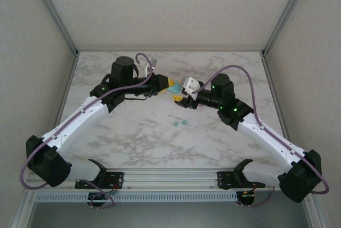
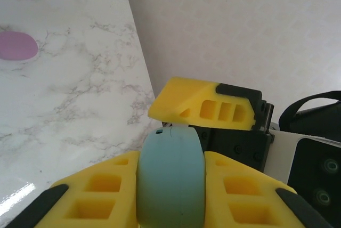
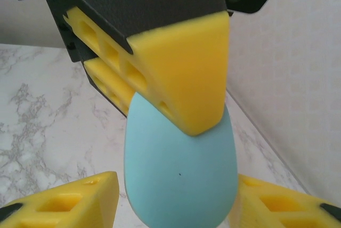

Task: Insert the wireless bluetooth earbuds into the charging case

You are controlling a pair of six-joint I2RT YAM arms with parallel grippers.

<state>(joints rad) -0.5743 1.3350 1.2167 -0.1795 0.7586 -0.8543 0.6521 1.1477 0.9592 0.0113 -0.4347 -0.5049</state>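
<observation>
Top external, earbuds (image 1: 175,124): 2 tiny teal pieces lying loose on the table (image 1: 224,148), just beside each other, on the near side of where the 2 arms meet, well apart from the case.
Right wrist, case (image 3: 181,174): a smooth teal egg shape held up off the table, its lid shut as far as I can see.
Left gripper (image 1: 170,84): clenched on the case, 1 yellow finger (image 3: 184,73) pressed over the top and the other behind it.
Left wrist, same grip: the case (image 2: 170,177) sits edge-on between the 2 yellow pads, touching both.
Right gripper (image 3: 176,206): released, its 2 yellow fingers (image 3: 69,201) spread on either side of the case's lower end, with a sliver of gap on 1 side.
Arms: they meet nose to nose above the middle of the far half of the table.
Pink oval piece (image 2: 16,46): flat on the marble top, well apart from the grippers.
Wall (image 2: 240,25): pale and textured, rising right at the table's edge.
</observation>
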